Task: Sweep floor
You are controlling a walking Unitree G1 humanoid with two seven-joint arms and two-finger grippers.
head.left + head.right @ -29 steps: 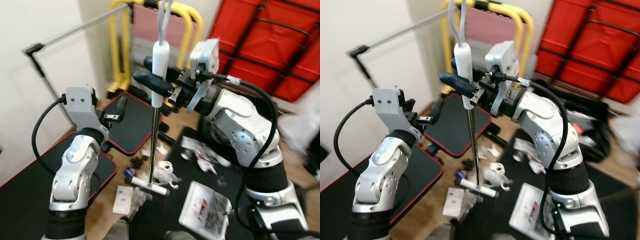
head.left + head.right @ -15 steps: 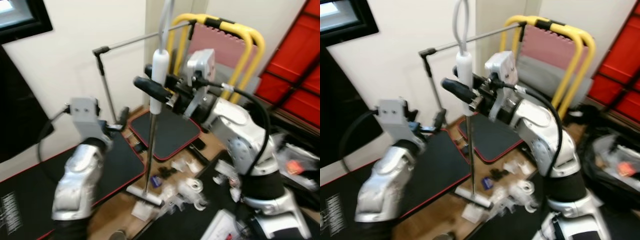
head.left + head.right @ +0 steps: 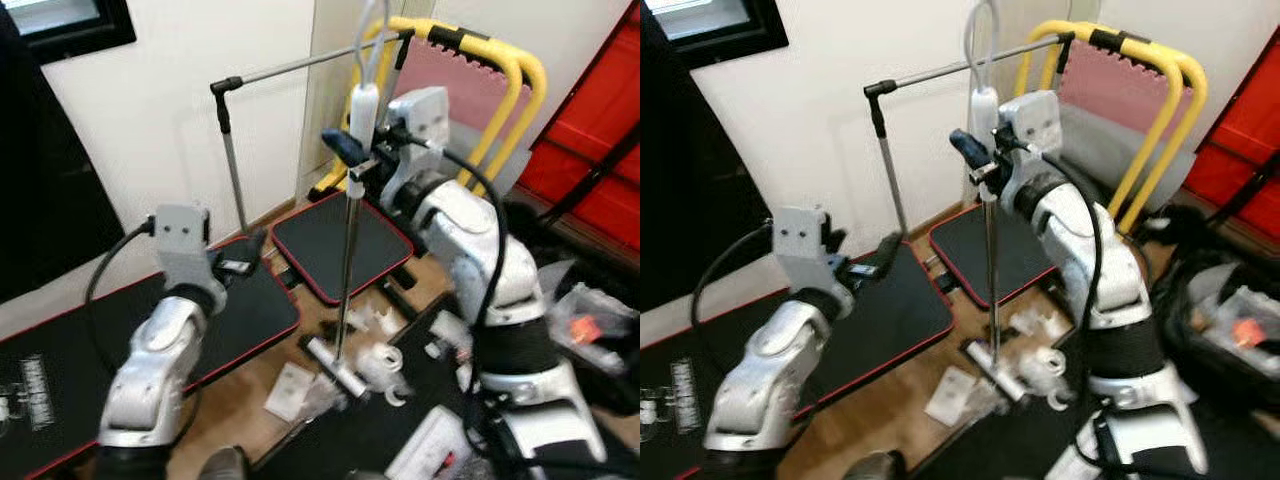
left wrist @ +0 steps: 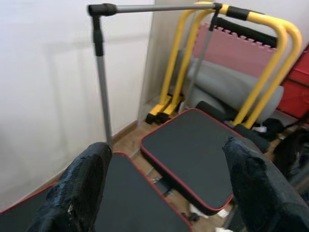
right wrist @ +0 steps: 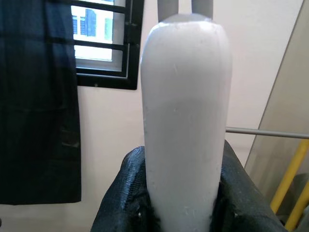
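My right arm raised, its right gripper (image 3: pixel 345 152) clamped on the white-handled metal broom (image 3: pixel 344 280), brush end amid white floor litter (image 3: pixel 385 362), my left gripper (image 4: pixel 169 188) spread wide, empty, left of the broom.

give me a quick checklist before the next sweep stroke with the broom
1. Right gripper fingers clamped on the broom's white handle: ok.
2. Broom head down among the white litter: ok; actual floor contact cannot tell.
3. Shaft roughly upright: ok.
4. Left gripper open and empty, held over the black mat, away from the broom: ok.
5. Stroke path: not ok, paper scrap and mat edges lie close by the head.
6. Grey metal stand against the wall, apart from the shaft: ok.
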